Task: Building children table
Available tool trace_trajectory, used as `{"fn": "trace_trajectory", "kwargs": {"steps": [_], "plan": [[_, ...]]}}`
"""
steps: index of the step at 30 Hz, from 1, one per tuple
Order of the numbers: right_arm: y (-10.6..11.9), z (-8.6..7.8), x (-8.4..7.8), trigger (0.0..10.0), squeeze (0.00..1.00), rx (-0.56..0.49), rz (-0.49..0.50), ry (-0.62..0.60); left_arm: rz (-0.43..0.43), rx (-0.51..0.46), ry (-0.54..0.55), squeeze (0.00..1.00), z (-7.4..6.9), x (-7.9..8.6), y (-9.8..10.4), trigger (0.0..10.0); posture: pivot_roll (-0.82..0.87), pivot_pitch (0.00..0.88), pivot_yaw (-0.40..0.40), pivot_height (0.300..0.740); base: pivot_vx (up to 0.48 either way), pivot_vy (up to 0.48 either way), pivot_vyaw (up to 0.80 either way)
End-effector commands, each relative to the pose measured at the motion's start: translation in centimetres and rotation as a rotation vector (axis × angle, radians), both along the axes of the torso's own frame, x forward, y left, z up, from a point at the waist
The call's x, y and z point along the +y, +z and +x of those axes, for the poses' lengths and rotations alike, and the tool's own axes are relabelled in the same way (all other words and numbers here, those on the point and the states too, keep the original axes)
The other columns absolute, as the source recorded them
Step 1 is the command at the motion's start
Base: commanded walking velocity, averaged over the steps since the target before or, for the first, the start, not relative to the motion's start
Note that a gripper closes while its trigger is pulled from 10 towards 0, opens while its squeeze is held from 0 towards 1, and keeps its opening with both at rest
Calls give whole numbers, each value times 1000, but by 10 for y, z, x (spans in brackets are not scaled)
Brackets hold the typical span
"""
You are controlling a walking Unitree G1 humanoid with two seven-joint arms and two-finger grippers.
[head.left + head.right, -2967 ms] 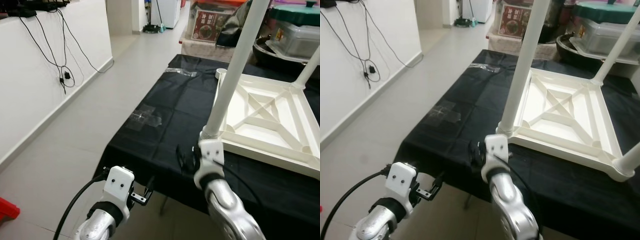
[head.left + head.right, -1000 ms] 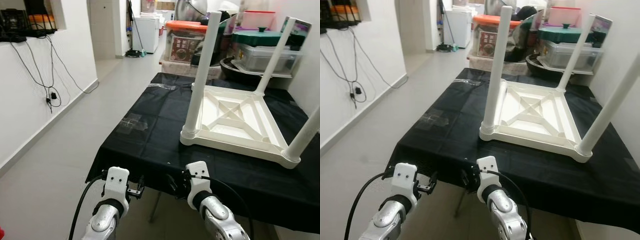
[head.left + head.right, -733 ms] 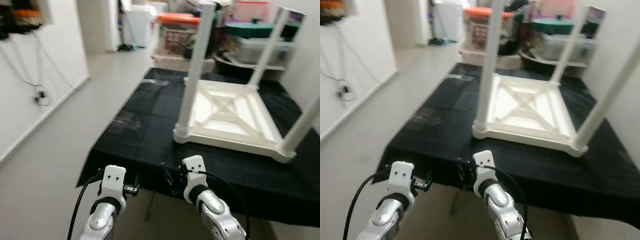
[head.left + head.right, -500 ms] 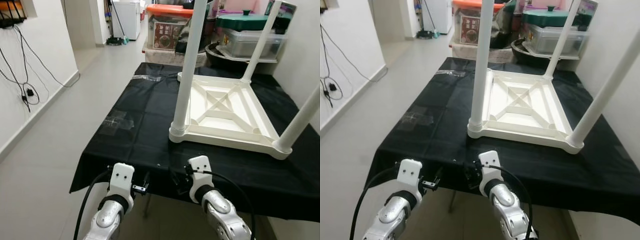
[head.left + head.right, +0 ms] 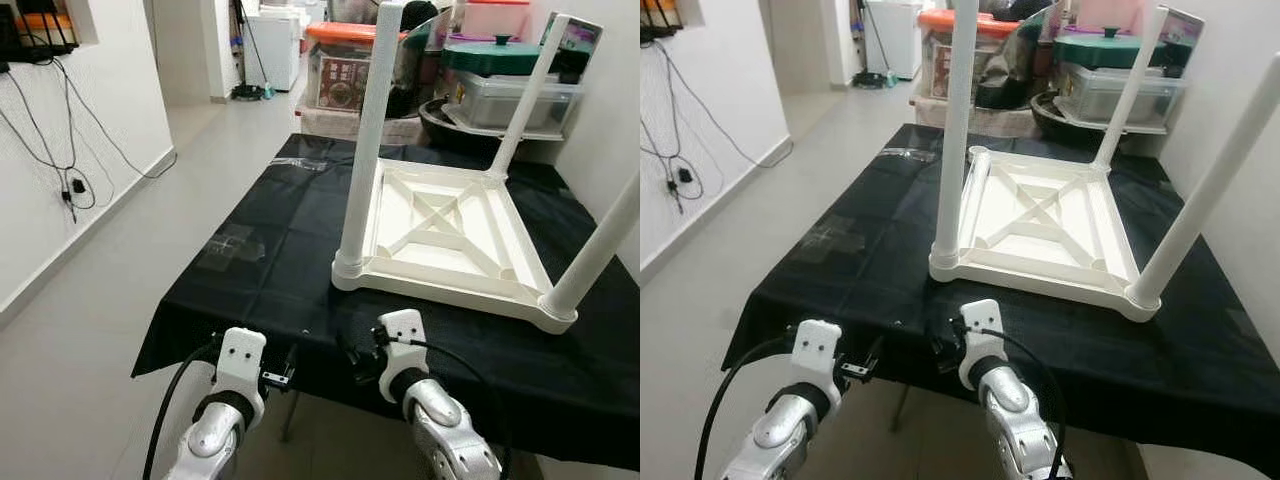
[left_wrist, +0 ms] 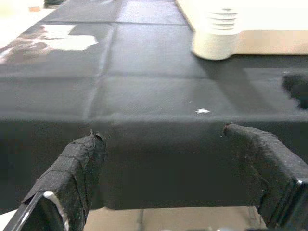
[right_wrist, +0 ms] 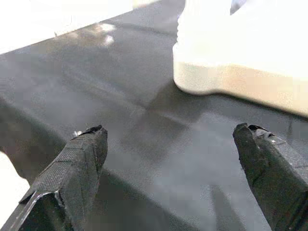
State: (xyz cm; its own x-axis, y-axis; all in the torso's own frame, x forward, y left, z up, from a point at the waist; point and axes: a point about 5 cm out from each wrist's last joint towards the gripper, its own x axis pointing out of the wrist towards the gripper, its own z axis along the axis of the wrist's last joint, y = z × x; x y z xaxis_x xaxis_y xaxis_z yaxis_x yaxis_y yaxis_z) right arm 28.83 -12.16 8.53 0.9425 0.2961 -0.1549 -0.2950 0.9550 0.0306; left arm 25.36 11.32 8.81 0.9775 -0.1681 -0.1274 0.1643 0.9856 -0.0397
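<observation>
The head cameras sit farther back from the worktop than three seconds ago, when the right gripper was up against the near leg of the white children's table [image 5: 450, 240]; now the head views take in the whole piece from a step back. It lies upside down on the black-covered worktop [image 5: 260, 260], towards the right side, its top flat on the cloth. Three legs stand up from it: the near-left leg [image 5: 365, 140], the near-right leg [image 5: 595, 250] and the far-right leg [image 5: 525, 95]. The far-left corner socket [image 5: 978, 153] looks empty, so by my reading one leg is not yet fitted, and no spare leg can be made out on the cloth.

The left gripper [image 6: 168, 144] hangs just off the near edge of the worktop, its fingers [image 6: 72, 168] spread wide and holding nothing. The right gripper [image 7: 168, 144] hovers at the same edge, facing the foot of the near-left leg, fingers [image 7: 79, 154] likewise wide apart and empty.

The main risk here is the cloth: it drapes over the near edge just beside both grippers, and a finger catching it on the way up could drag it and the table. An arm reaching for the far-left corner could also knock the near-left leg and loosen it in its socket.
</observation>
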Motion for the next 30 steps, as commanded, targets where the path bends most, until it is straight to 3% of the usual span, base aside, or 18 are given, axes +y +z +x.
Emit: {"fn": "trace_trajectory", "kwargs": {"steps": [1, 7, 14, 20, 23, 30], "plan": [[14, 5, 1, 10000, 0, -75, 38, -10, -3, -41, 53, 0, 0, 10, 8, 10000, 71, 0, -60, 740, 0, 0, 0], [33, 14, -9, 10000, 0, -178, 51, -120, 41, -153, 166, 0, 7, 32, 30, 10000, 77, 0, -69, 740, 0, 0, 0], [33, 15, -14, 10000, 0, -181, 41, -172, 43, -208, 233, 0, 10, 49, 44, 10000, 85, 0, -76, 740, 0, 0, -429], [30, 11, -8, 10000, 0, -178, 44, -147, 60, -183, 208, 0, 7, 44, 37, 10000, 81, 0, -71, 740, 0, 0, -267], [25, 6, 0, 10000, 0, -171, 31, -113, 80, -161, 141, 0, 2, 28, 29, 10000, 81, 0, -68, 740, 0, -433, 0], [23, 6, 0, 10000, 0, -165, 28, -112, 55, -157, 153, 0, 2, 26, 30, 10000, 87, 0, -70, 740, 0, -121, 0]]}}
